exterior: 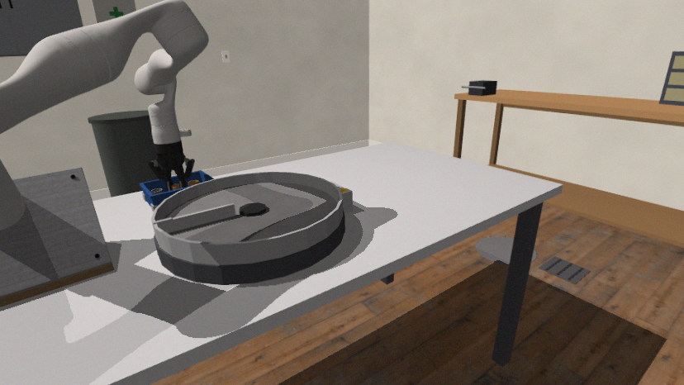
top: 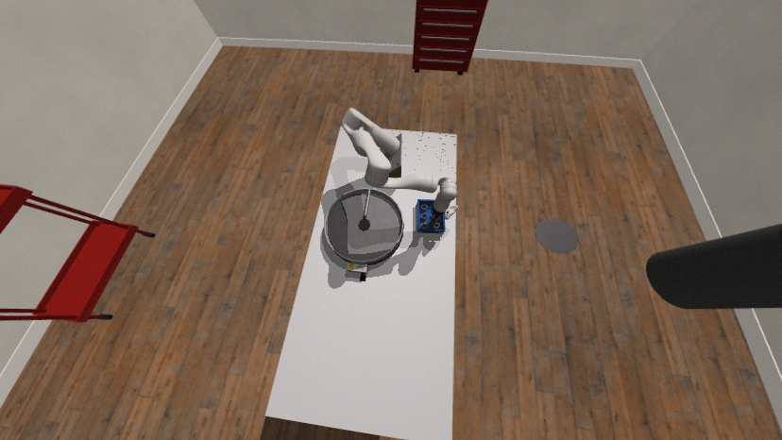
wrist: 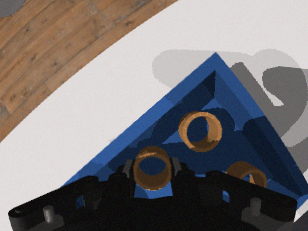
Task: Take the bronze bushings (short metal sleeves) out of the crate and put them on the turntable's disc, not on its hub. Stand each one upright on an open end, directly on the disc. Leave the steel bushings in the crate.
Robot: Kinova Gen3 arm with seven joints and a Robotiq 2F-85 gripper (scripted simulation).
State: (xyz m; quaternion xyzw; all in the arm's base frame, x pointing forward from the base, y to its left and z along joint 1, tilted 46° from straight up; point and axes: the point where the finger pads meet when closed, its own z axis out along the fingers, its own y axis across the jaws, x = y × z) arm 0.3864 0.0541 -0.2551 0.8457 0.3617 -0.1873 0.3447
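The black two-finger jaws [top: 435, 216] [exterior: 175, 186] are partly closed on a short bronze cylindrical bushing [wrist: 152, 169] — upright between the fingertips, inside the blue rectangular crate [top: 419, 217] [exterior: 150, 194] [wrist: 150, 111]. Another bronze bushing [wrist: 200, 131] [top: 436, 225] stands just beside — outside the jaws.

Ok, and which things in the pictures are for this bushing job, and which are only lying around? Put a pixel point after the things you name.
For the job:
- claw [exterior: 176, 185] [wrist: 152, 169]
- bronze bushings [wrist: 200, 131]
- blue crate [top: 418, 217] [exterior: 158, 196] [wrist: 187, 81]
- turntable [top: 382, 237] [exterior: 254, 253]

Only around:
- red drawer cabinet [top: 446, 31]
- red cart [top: 87, 267]
- dark bin [top: 717, 273] [exterior: 126, 153]
- round grey stool [top: 556, 236] [exterior: 497, 247]
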